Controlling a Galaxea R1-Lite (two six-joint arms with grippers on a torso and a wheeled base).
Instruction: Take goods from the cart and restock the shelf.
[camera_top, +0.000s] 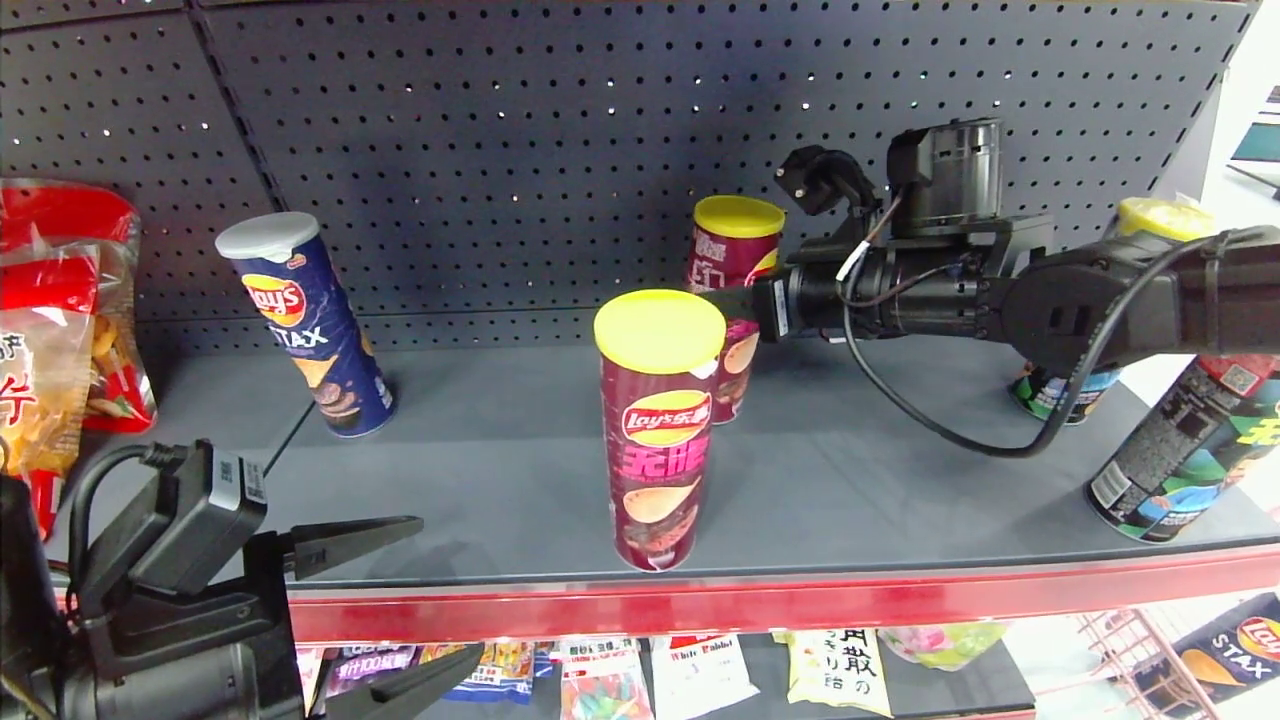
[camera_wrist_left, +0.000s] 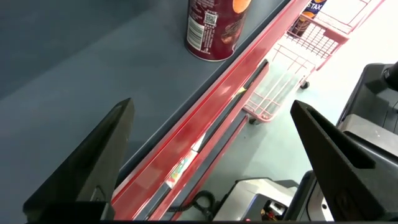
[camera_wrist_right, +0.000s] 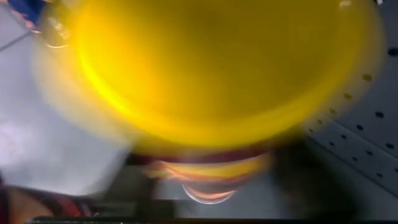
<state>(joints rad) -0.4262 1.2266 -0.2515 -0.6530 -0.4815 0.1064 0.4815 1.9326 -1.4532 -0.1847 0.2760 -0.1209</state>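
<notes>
Hanging wide open and empty in front of the red lip of the shelf, the left tool holds nothing. Just past the lip stands a maroon chip can. Behind it, by the back panel, the right tool meets a second yellow-lidded can; whether it grips, I cannot tell. Such cans look light, stiff, slick and tippy, so they are best taken mid-body and squeezed gently.

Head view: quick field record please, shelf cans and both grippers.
shelf: grey deck, red front edge
front maroon can: upright near the front edge, yellow lid
rear maroon can: upright by the pegboard, yellow lid
blue can: left, white lid
right gripper: at the rear maroon can, grasp unclear
left gripper: open, empty, by the front edge, left side
</notes>
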